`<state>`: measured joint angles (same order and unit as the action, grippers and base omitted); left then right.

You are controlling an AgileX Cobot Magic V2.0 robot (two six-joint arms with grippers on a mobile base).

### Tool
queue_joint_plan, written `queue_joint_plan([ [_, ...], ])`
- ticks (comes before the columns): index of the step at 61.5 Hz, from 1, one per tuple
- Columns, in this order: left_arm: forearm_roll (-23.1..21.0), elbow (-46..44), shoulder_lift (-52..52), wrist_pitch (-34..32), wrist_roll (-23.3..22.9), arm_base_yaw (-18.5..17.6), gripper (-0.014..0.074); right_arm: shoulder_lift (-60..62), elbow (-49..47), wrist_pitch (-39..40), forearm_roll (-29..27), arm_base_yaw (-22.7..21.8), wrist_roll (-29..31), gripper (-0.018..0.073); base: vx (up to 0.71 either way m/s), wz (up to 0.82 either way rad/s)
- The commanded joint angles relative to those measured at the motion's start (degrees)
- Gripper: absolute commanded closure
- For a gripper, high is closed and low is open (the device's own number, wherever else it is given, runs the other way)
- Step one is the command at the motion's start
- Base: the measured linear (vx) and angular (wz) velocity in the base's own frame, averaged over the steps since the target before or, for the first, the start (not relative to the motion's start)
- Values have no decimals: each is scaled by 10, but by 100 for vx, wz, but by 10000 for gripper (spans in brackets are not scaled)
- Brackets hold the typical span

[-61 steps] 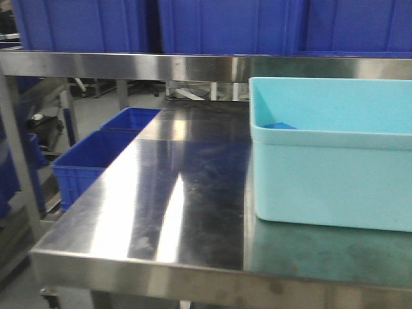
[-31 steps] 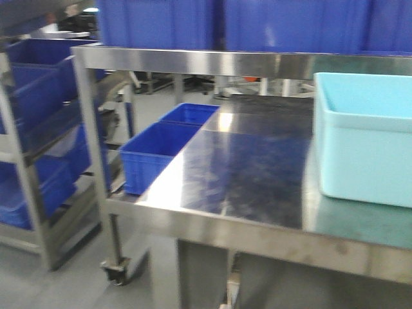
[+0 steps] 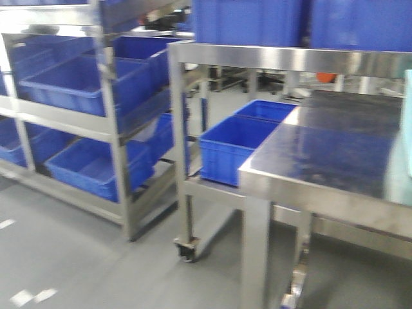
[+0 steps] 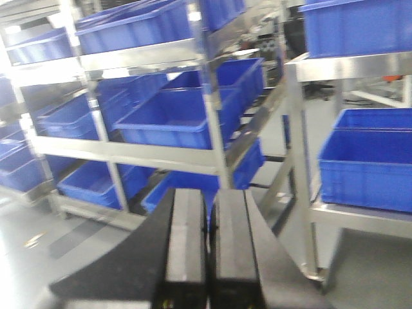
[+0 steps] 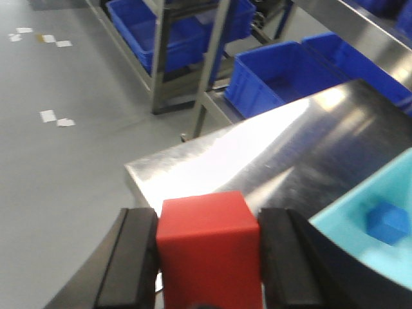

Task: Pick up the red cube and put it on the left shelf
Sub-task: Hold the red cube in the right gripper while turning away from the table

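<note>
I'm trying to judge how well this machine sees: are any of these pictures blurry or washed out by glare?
Front-facing view: soft throughout, shelf and blue crates smeared. Left wrist view: blurry too, far left washed white. Right wrist view: red cube fairly sharp, but white glare blots part of the steel tabletop.

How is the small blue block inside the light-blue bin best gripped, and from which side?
Come from above and close on two opposite flat side faces of the blue block. It sits low in the bin, whose wall likely blocks a sideways approach.
</note>
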<state>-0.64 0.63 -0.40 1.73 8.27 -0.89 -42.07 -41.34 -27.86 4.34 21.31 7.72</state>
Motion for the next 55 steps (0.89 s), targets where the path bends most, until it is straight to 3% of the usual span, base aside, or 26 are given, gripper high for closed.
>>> queue_joint_plan([
  [1,-3,13,4,-52,0,-3,491,5,-17,47,2,0,4,510,-13,67],
  [55,-3,13,4,-52,0,-3,491,5,-17,47,2,0,4,510,-15,42],
])
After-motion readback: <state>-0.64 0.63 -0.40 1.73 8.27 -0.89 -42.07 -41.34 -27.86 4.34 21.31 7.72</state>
